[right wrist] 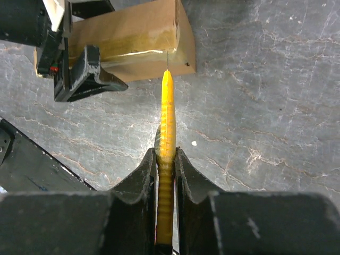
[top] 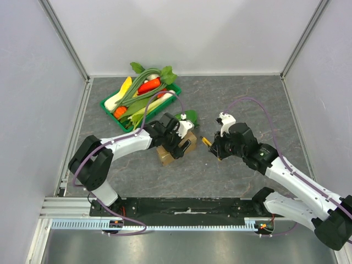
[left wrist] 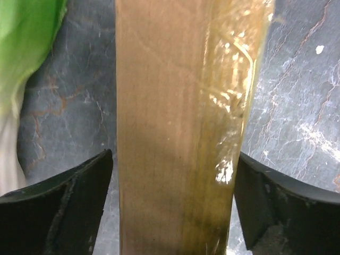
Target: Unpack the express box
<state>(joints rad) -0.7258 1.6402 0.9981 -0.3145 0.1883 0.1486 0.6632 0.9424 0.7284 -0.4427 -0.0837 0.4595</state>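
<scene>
We see the box [left wrist: 175, 127] on the table [top: 236, 99], just in front of the vegetable tray [top: 110, 105], its long axis running up the left wrist view. The left gripper [left wrist: 172, 207] straddles it, jaws open, not touching. Its near end is cut off. The right gripper [right wrist: 166, 164] clamps a yellow knife [right wrist: 167, 114], tip in the air just short of the box.

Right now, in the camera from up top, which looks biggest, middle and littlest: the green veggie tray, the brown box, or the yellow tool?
1. The green vegetable tray, clearly largest.
2. The express box, though the left end effector covers part of it, so its full size is unsure.
3. The yellow cutter in the right end effector, smallest.
</scene>
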